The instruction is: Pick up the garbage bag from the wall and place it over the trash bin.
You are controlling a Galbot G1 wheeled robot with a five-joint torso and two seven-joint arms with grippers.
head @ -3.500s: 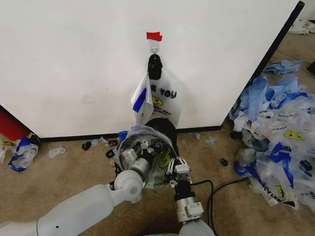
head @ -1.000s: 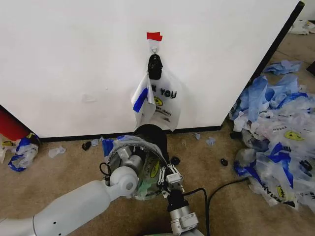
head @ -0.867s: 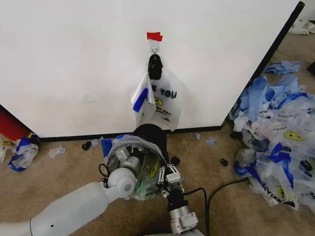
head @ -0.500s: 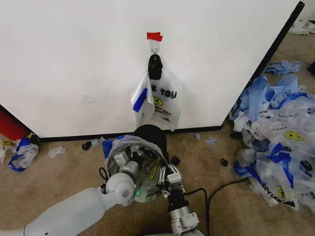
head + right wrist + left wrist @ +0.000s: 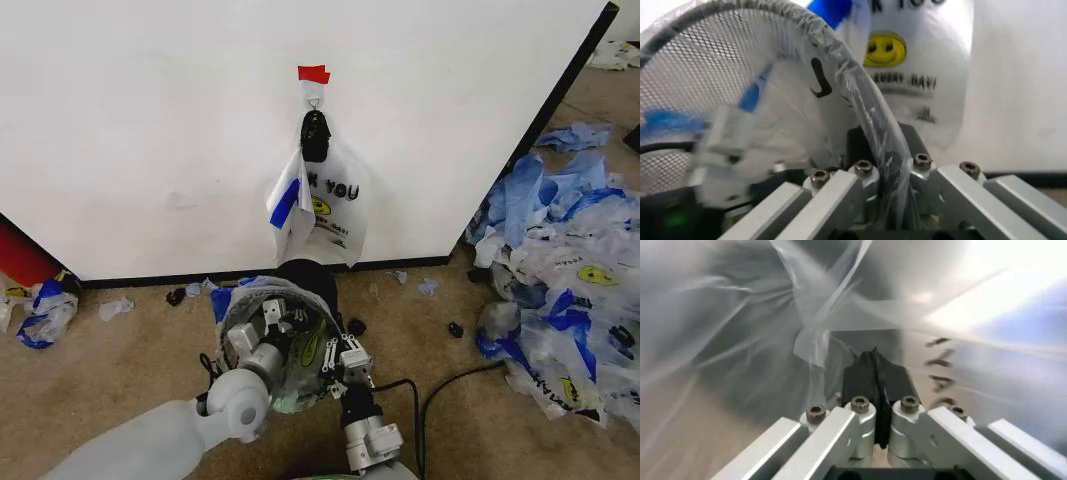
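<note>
Both grippers at trash bin: right gripper clamped on bagged rim, left gripper inside, fingers together. Garbage bag hangs on wall above, beyond them. Judgement: seat film evenly, no tugging.

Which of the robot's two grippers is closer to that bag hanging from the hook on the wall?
Neither by much; the right looks slightly nearer. The right gripper clamps the trash bin's lined rim below the hanging garbage bag. The left gripper reaches inside the bin's liner, a little further left.
</note>
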